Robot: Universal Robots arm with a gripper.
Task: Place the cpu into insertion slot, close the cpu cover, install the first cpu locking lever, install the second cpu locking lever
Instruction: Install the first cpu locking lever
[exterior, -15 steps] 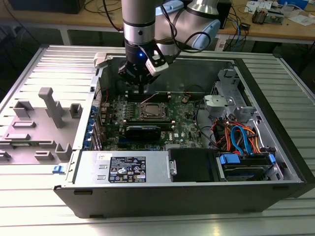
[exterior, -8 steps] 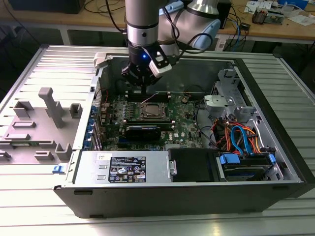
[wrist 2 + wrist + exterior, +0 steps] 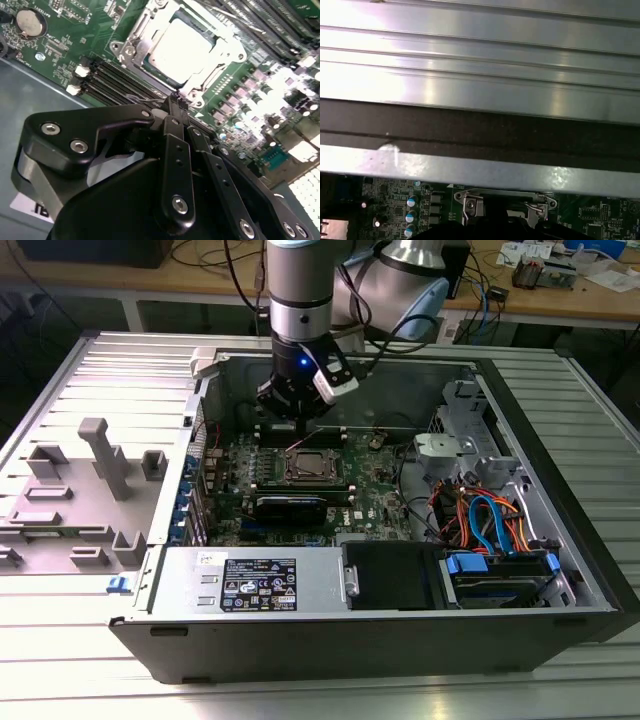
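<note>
Silvery-grey cpu [image 3: 184, 44] already sitting in the insertion slot [image 3: 150, 64], with the cpu cover [image 3: 212, 62] lying closed over its edges, judging by the second wrist view. Hovering just beside the socket's corner, the gripper [image 3: 176, 102] showing fingertips pinched together and gripping nothing visible. Levers seemingly still needing locking, though hard to tell.

Room above the cover [image 3: 187, 47] is left open from overhead. It is hemmed by memory slots [image 3: 117, 80] beside the gripper [image 3: 176, 102], with the case wall [image 3: 400, 380] close behind and cables [image 3: 480, 515] toward the exterior view's right.
</note>
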